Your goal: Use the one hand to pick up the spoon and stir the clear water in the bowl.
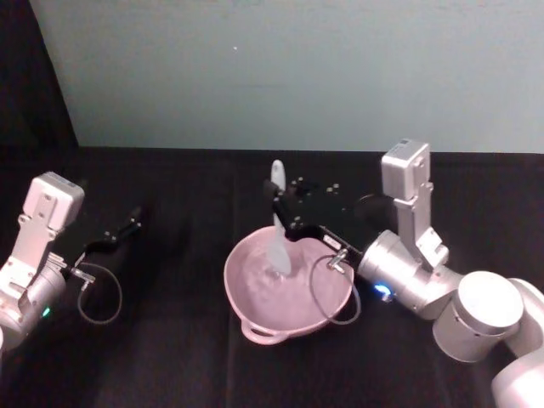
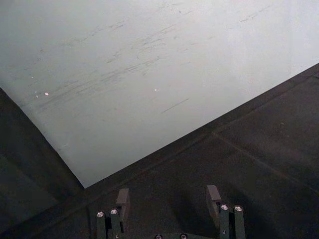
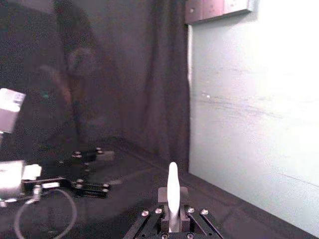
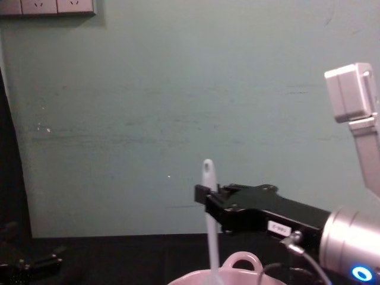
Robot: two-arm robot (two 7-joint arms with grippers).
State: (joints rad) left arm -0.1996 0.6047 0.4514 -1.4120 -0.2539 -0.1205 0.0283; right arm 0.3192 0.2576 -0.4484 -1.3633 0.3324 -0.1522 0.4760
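Black bench [image 1: 170,357]. Right end effector [image 1: 281,206] clamped on upright spoon [image 1: 280,248], scoop in bowl [image 1: 234,306]. I fear wide stir shoves bowl, slops water [image 1: 285,289]. Left end effector [image 1: 129,224] parked, jaws apart.

You've got a black tabletop [image 1: 195,365] w/ a pale green wall [image 1: 297,68] right behind it, lightly scuffed & scratched. A dark curtain [image 3: 129,74] hangs beside the wall at its left edge. White socket plate [image 4: 47,6] sits high on the wall, near that corner, partly cropped.
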